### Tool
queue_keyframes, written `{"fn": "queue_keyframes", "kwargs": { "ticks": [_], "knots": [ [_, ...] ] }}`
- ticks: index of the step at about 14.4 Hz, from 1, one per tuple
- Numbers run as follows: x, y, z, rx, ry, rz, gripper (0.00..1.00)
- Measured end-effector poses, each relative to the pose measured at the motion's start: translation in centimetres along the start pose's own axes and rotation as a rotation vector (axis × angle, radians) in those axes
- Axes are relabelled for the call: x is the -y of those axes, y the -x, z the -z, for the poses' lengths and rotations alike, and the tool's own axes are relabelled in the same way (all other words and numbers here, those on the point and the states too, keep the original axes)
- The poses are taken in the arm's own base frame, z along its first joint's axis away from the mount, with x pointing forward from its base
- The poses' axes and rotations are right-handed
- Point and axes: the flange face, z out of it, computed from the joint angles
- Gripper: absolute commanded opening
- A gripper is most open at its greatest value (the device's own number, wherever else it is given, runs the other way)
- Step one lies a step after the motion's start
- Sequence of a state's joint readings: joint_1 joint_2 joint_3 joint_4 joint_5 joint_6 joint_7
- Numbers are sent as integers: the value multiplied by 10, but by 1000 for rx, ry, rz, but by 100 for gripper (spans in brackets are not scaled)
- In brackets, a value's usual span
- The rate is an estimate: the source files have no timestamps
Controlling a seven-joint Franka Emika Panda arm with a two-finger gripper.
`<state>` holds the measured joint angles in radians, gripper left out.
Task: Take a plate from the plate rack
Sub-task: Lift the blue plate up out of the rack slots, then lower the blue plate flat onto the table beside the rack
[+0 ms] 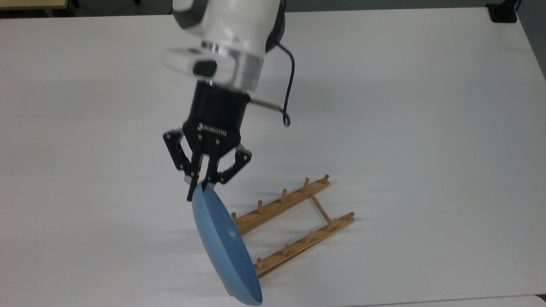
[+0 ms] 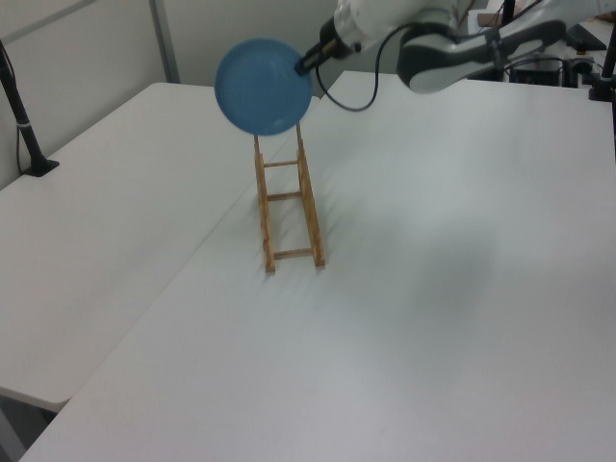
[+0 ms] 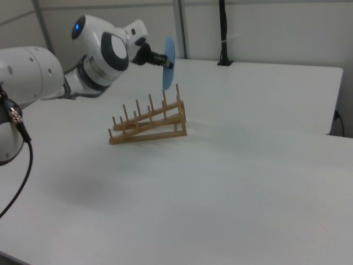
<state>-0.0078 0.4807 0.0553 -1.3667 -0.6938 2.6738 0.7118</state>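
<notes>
**Plate held by its rim, above the rack**

In the top view, the plate (image 1: 224,247) hangs at the lower left of centre, edge-on and tilted, its hollow face turned toward the top view's right. Its upper rim sits pinched between the fingertips of the gripper (image 1: 199,186), whose fingers are drawn narrow onto that rim; the rest of the dish hangs below the claw and slants toward the near edge of the table (image 1: 426,106). The black gripper body carries white lettering, blurred here, that looks like "ROBOTIQ". A black cable (image 1: 290,85) loops down beside the wrist on the top view's right. To the right of the plate lies the plate rack (image 1: 294,226), two wooden rails with upright pegs joined by a thin crossbar; the plate's lower part covers the rack's near-left end.

In the left view, the plate (image 2: 263,87) shows as a full blue disc held up in the air, above the far end of the plate rack (image 2: 287,207), with the gripper (image 2: 310,64) gripping its right edge and the arm reaching in from the left view's upper right.

In the right view, the gripper (image 3: 160,58) comes in from the left and holds the plate (image 3: 169,62) upright and edge-on, above the tall end of the plate rack (image 3: 149,124), with the dish's lower edge still level with the peg tips.
</notes>
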Motion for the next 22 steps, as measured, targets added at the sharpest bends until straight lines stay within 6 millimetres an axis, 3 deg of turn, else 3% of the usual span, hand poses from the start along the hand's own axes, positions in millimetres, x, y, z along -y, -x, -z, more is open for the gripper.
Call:
{"fn": "queue_keyframes", "kwargs": {
  "ticks": [2, 5, 8, 13, 15, 18, 22],
  "knots": [
    [-17, -23, 31, 62, 16, -123, 0],
    [-21, -28, 66, 255, 19, -218, 0],
    [-23, -9, 98, 583, -63, -222, 0],
    [-52, 36, 129, 1009, -265, 63, 0],
    [-58, 58, 122, 1081, -354, 187, 0],
    [-70, 101, 95, 1160, -467, 312, 0],
    [-85, 140, 64, 1174, -522, 357, 0]
  ]
}}
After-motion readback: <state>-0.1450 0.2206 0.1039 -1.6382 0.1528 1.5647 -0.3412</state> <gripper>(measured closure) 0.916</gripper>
